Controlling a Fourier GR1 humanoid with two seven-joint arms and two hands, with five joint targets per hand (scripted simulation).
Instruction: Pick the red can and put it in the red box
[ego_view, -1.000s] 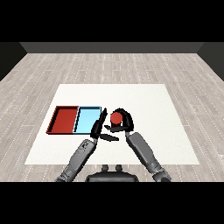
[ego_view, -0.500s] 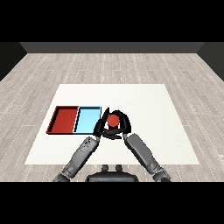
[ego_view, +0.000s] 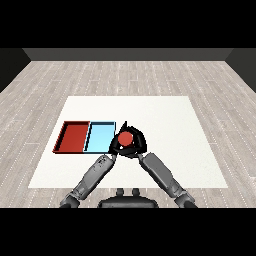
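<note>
- Right hand (ego_view: 137, 145): at frame centre, forearm rising from the lower right; fingers curled round the red can (ego_view: 125, 138).
- Red can: held in the right hand, just right of the light blue tray (ego_view: 100, 137), outside both trays.
- Left hand (ego_view: 113, 149): just below and left of the can, beside the right hand; whether its fingers are apart or together cannot be told.
- Red tray (ego_view: 74, 136): left of centre, touching the light blue tray, which lies between it and the can.
- White table (ego_view: 165, 115): carries both trays.

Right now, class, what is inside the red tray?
The red tray shows only its bare red floor. The red can is outside it, in the right robot hand; nothing covers the tray's inside.
</note>
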